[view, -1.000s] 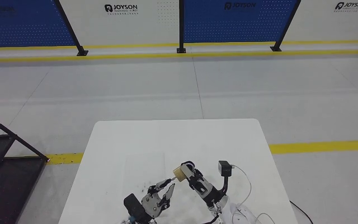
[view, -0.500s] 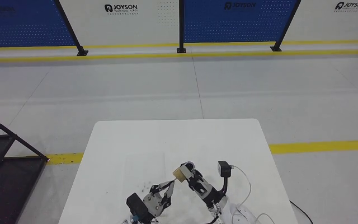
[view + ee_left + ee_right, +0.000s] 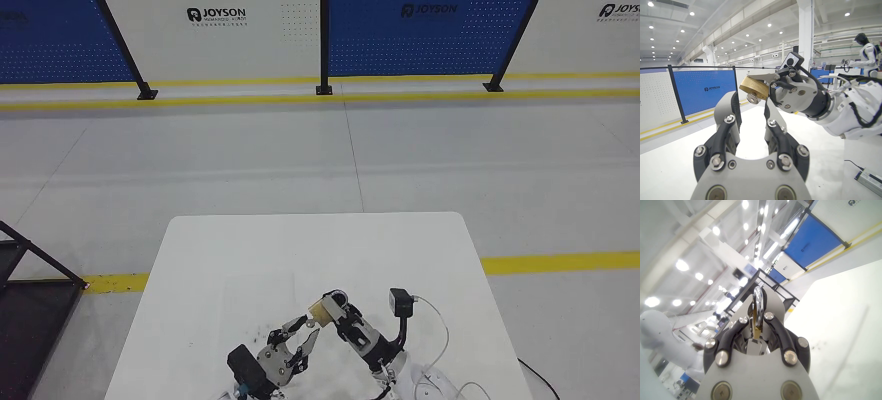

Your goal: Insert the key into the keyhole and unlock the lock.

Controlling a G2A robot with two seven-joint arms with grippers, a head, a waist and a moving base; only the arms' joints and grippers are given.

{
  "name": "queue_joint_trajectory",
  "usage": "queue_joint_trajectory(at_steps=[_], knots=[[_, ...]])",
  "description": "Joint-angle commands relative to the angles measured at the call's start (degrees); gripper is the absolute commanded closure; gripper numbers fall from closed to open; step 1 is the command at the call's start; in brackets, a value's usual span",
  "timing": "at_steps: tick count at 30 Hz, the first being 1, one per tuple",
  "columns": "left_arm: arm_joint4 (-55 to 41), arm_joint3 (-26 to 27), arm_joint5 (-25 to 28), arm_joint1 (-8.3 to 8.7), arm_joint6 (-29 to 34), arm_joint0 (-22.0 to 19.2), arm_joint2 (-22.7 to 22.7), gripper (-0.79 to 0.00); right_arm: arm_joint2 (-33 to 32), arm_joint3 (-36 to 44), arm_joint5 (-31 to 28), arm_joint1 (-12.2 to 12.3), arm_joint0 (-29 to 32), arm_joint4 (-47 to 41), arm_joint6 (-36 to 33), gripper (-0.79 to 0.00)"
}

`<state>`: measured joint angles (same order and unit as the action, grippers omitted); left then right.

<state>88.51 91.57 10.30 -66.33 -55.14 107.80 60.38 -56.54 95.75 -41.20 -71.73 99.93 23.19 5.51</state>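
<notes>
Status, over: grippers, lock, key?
Left gripper open, near key. Right gripper shut on padlock, off the table. Key sits in padlock. Nothing between.

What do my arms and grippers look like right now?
The left gripper and right gripper are pale grey metal with black linkage bars and round silver fasteners; the left's fingers carry black ribbed pads. The right arm is a white shell with a black wrist collar and black cables.

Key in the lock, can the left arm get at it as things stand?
Probably yes. The key sticks out of the lock, bare, just ahead of the open jaws of the left gripper, with nothing between them.
</notes>
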Motion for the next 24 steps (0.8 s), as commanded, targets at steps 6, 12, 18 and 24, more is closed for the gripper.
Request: queue_joint_trajectory(at_steps=[6, 12, 18, 24], knots=[[-2.1, -0.1, 1.2, 0.74, -2.5, 1.8, 3.0, -0.785, -0.8, -0.6, 2.9, -0.2, -0.6, 1.1, 2.3, 0.000], [-7.0, 0.4, 2.6, 2.31, -6.1, 6.8, 11.8, -0.785, 2.2, -3.1, 7.2, -0.7, -2.9, 3.6, -1.1, 0.000], [-12.8, 0.4, 3.7, 3.04, -4.1, 9.3, 18.3, -0.785, 9.9, -8.3, 15.5, -2.5, -8.2, 7.4, -7.6, 0.000], [-15.3, -0.4, 4.8, 3.14, -3.9, 10.2, 20.4, -0.785, 17.7, -16.3, 22.3, -5.3, -13.9, 10.6, -10.6, 0.000]])
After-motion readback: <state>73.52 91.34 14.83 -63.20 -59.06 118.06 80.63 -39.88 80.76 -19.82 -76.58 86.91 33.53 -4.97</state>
